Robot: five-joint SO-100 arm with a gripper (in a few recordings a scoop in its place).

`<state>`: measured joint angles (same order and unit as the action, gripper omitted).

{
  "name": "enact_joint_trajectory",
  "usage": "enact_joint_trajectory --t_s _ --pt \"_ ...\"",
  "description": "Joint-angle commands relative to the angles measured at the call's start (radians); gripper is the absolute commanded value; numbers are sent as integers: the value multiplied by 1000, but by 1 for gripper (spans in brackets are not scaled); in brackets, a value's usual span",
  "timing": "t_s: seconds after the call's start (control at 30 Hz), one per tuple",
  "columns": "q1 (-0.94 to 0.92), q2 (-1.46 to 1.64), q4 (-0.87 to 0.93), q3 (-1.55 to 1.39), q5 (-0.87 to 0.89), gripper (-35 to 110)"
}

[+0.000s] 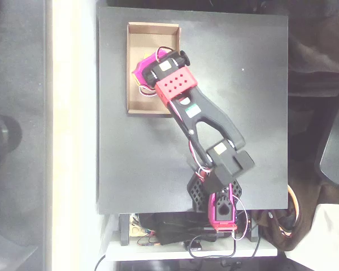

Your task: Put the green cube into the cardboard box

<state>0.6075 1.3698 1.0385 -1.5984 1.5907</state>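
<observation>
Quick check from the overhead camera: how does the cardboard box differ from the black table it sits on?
The cardboard box is tan; the table is matte black. The box is far smaller, filling just the table's upper left part in the overhead view. The box has low raised walls around an open inside, while the table is a flat sheet. The arm's wrist hangs over the box; the arm's base sits at the table's lower edge. Both are rectangular with edges running parallel.

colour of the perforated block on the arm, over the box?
Red block, clearest in the overhead view, above the cardboard box.
</observation>
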Motion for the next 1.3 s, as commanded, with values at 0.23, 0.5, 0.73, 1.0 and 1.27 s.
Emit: enact_joint_trajectory --t_s 0.23,0.5,0.73,1.0,1.27 --pt "8 331 6 15 6 33" --pt "-51 638 6 2 6 33" --pt "-146 821 8 0 6 32" --pt "-304 956 21 -2 6 32" --pt "-483 1014 23 -12 15 23"
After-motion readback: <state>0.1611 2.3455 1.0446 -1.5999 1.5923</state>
